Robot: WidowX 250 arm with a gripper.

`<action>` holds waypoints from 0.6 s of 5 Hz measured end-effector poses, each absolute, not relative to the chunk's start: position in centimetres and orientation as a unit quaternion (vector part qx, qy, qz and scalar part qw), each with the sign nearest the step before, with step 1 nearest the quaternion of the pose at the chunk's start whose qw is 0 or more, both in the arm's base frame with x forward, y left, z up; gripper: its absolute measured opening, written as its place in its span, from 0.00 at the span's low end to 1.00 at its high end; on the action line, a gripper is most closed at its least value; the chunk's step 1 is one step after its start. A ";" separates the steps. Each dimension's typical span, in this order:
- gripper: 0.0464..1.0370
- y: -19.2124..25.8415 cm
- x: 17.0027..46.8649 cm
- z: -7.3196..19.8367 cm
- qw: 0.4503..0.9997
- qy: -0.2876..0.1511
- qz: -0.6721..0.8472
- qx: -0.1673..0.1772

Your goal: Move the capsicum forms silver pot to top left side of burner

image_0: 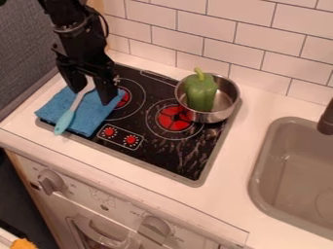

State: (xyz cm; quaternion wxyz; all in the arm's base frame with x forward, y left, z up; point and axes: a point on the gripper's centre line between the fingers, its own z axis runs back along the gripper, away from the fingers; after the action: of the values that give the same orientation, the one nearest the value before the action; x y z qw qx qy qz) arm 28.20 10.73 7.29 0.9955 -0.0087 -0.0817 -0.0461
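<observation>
Beneath a white-tiled wall (189, 24), a black cooktop (162, 155) lines the counter (239, 151). A robot arm (75, 24) hangs at upper left, gripper (92, 97) angled down, fingers parted, seemingly unloaded, above a blue cloth (94, 116). In the silver pot (211, 118), a green capsicum (200, 95) stands upright: probably light, firm, slick-skinned, best pinched across its sides.

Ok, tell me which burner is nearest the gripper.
The left burner in view, partly hidden by the gripper and blue cloth; the other burner lies farther right, next to the silver pot.
</observation>
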 end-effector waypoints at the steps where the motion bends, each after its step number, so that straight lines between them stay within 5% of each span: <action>1: 0.96 10.5 28.1 6.4 0.997 -0.064 -0.044 -0.017; 3: 0.96 6.8 33.6 7.8 0.996 -0.039 -0.081 -0.006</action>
State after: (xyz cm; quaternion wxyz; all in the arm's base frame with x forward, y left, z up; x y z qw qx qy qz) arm 33.57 6.78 7.82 0.9960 -0.0057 -0.0388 -0.0808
